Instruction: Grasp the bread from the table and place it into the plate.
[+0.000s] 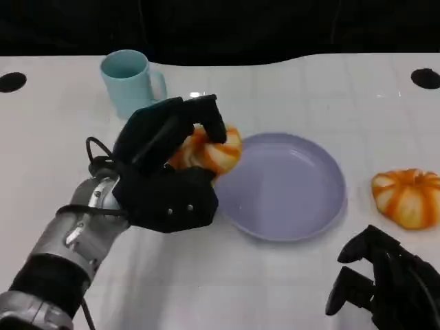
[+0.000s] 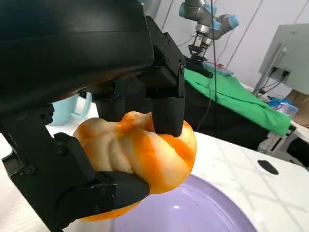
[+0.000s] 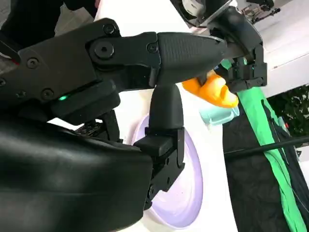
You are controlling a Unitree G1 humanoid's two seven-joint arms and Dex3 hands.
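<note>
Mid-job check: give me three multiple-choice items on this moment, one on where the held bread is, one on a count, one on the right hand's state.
1. The bread held by the left hand is:
A. at the plate's left rim
B. inside the mug
C. beside the right hand

2. Orange breads in the head view:
A. one
B. two
C. three

3. The right hand:
A. holds a bread
B. presses the plate
C. holds nothing

Answers: 1 A, it sits at the edge of the plate; 2 B, a second bread lies right of the plate; 3 C, nothing is in its fingers.

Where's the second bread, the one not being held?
In the head view, the loose bread lies on the table to the plate's right, just beyond the right hand.
</note>
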